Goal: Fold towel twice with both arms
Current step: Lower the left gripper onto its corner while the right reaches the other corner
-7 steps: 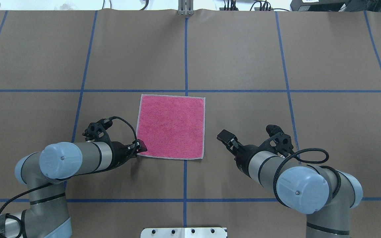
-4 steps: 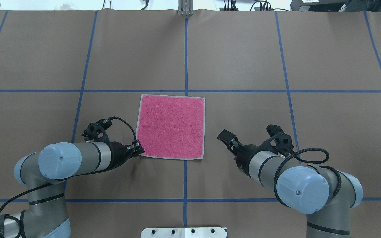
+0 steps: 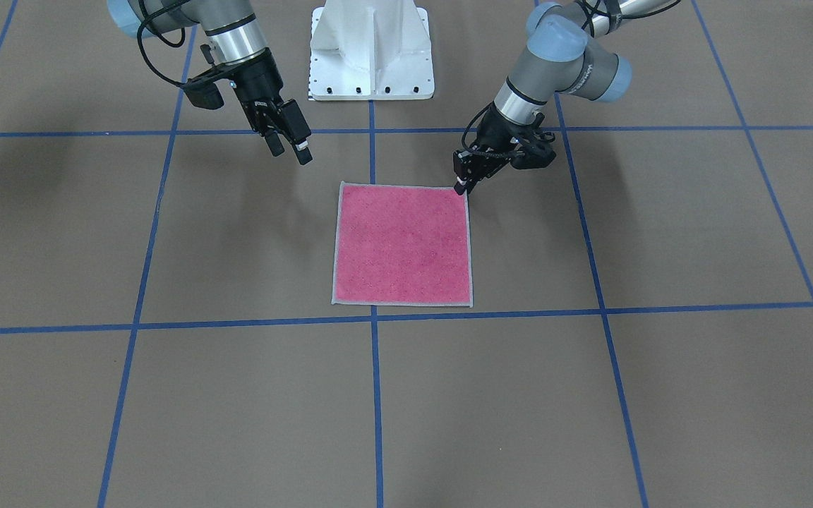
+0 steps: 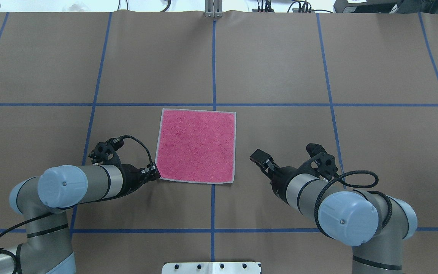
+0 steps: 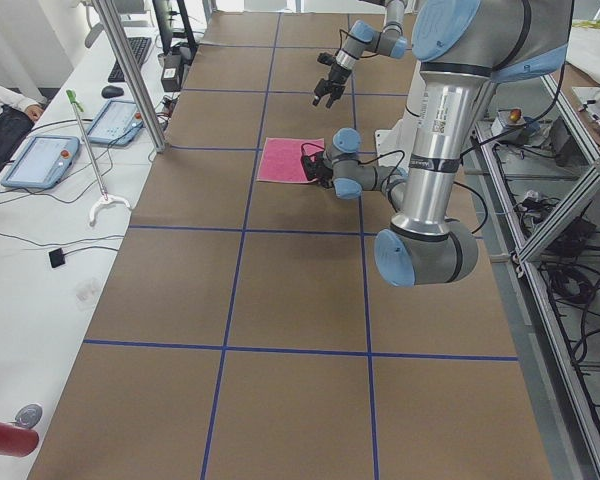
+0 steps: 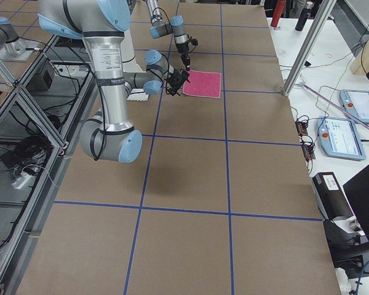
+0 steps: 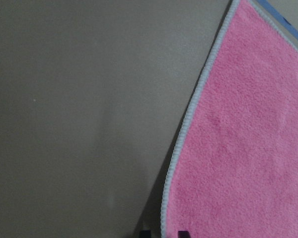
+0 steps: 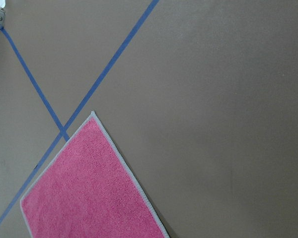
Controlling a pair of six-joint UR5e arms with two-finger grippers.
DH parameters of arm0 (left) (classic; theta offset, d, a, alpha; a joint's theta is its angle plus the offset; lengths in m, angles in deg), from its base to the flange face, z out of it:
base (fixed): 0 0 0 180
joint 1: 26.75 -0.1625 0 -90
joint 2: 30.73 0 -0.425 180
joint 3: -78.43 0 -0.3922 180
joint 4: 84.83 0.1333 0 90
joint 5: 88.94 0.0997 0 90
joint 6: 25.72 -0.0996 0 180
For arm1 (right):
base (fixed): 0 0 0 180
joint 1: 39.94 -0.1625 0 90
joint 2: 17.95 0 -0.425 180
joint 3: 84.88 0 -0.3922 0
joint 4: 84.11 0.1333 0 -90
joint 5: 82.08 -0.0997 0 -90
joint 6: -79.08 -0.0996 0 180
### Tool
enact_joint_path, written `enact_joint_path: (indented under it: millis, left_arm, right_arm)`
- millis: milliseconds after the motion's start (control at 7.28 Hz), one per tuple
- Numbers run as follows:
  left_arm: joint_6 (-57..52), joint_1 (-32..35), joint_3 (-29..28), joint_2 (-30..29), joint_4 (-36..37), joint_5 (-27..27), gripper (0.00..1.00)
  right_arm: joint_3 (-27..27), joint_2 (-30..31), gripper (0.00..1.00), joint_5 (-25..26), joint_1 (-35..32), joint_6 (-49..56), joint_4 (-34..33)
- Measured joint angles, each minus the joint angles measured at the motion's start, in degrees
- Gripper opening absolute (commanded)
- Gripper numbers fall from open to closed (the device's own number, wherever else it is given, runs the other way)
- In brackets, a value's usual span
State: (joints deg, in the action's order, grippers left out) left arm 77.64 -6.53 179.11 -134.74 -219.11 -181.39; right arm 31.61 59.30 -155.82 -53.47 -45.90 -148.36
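Since the left arm (image 4: 97,183) has drawn back slightly toward its own side over the last second, the left gripper (image 4: 156,173) reaches less far over the pink face. In the overhead view it now sits right at the near left corner of the towel (image 4: 196,146). The towel and the right arm (image 4: 302,192) have not shifted.

The brown table cover (image 4: 51,57) is crossed by blue tape lines (image 4: 213,68). One of these lines runs under the towel's right part. The white base plate (image 4: 211,267) shows at the near edge, and nothing lies between either gripper and the cloth.

The towel lies flat and unfolded, pink side up, just nearer than the cross line at mid-table. In the left wrist view the left gripper's two fingertips (image 7: 183,233) stand narrowly apart. One is over the table and one over the cloth, with the pale edging running between them. The right gripper (image 4: 260,158) has its jaws clearly parted. It hangs above bare table, apart from the towel's right edge and near its near right corner.
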Motion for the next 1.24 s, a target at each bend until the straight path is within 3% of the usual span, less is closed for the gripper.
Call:
enact_joint_path:
  millis: [137,687,961,1099,1236]
  left_arm:
    - [0.0,0.0,0.08,0.07,0.02,0.0,0.0]
    - [0.0,-0.01,0.05,0.04,0.04,0.09,0.0]
    - [0.0,-0.01,0.1,-0.03,0.03,0.48,0.0]
    - [0.0,-0.01,0.12,-0.04,0.0,0.66,0.0]
    - [0.0,-0.01,0.13,-0.05,-0.01,0.74,0.0]
  right_arm:
    - [-0.05,-0.01,0.97,0.0,0.01,0.0,0.0]
    - [-3.51,-0.78,0.95,0.9,1.43,-0.08,-0.13]
    - [-7.71,-5.36,0.95,0.96,1.71,-0.24,-1.6]
    - [-9.4,-7.24,0.93,0.96,1.79,-1.1,-2.13]
    - [-10.99,-8.7,0.81,0.95,1.87,-2.73,-2.37]
